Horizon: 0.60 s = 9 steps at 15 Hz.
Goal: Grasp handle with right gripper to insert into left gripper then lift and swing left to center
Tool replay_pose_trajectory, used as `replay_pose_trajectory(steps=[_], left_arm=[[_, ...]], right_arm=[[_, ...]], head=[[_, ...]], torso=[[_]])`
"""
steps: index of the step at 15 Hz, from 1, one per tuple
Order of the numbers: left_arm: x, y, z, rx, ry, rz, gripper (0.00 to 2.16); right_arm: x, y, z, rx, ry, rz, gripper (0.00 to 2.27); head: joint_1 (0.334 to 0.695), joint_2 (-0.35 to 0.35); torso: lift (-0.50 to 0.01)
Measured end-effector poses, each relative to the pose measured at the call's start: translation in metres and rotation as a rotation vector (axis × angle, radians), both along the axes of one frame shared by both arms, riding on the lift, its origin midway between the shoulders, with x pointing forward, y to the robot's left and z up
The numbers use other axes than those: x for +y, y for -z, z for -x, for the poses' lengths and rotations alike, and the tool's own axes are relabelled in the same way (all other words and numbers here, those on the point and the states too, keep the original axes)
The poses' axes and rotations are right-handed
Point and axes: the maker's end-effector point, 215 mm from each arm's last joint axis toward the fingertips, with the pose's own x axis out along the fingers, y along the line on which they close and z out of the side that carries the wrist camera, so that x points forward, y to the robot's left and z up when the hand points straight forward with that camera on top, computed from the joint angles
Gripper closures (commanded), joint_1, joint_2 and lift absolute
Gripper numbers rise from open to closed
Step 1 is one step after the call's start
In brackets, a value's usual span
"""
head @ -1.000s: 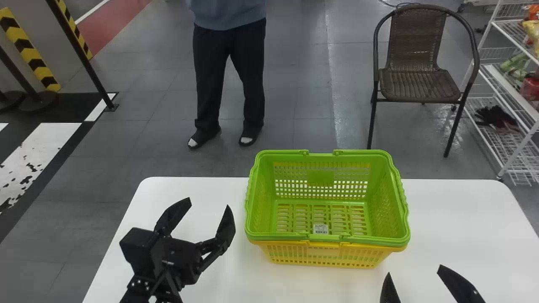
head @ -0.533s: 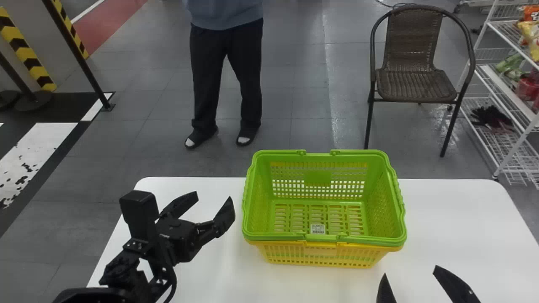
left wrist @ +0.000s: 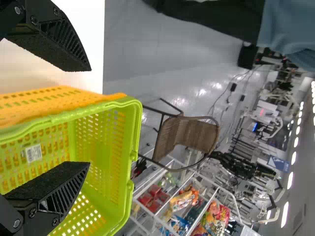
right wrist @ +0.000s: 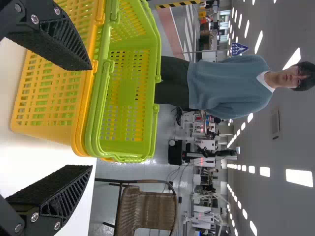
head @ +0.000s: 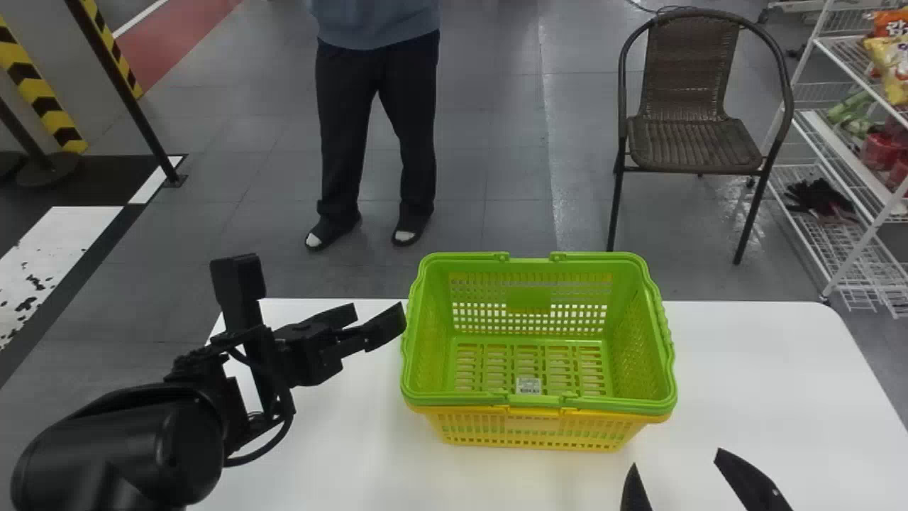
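The left end effector is gaping beside the green basket. The right end effector, also wide, is facing the handle grasp, needing a forward reach.

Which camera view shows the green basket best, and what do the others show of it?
The head view, because it shows the green basket's whole rim, its inside and its floor unobstructed. The left wrist view cuts it off at the edge, with the left gripper partly in front. The right wrist view also crops it, showing mainly rim and inner walls.
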Motion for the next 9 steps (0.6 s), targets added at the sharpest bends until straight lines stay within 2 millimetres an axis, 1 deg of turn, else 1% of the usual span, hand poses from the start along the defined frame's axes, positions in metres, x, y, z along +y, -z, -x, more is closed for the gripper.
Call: replay_pose_trajectory(steps=[4,6,9], left_arm=[[-0.018,0.015,-0.02,0.087,0.057,0.113,0.14],[-0.024,0.016,-0.027,0.105,0.077,0.16,0.14],[-0.035,0.019,-0.028,0.158,0.119,0.239,0.14]], right_arm=[[-0.001,0.001,0.001,0.004,0.001,0.002,0.1],[-0.002,0.002,0.001,0.006,0.002,0.003,0.1],[-0.002,0.003,0.001,0.007,0.002,0.003,0.1]], head=[[0.695,0.081],[0.695,0.068],[0.695,0.057]], torso=[[0.0],[0.0],[0.0]])
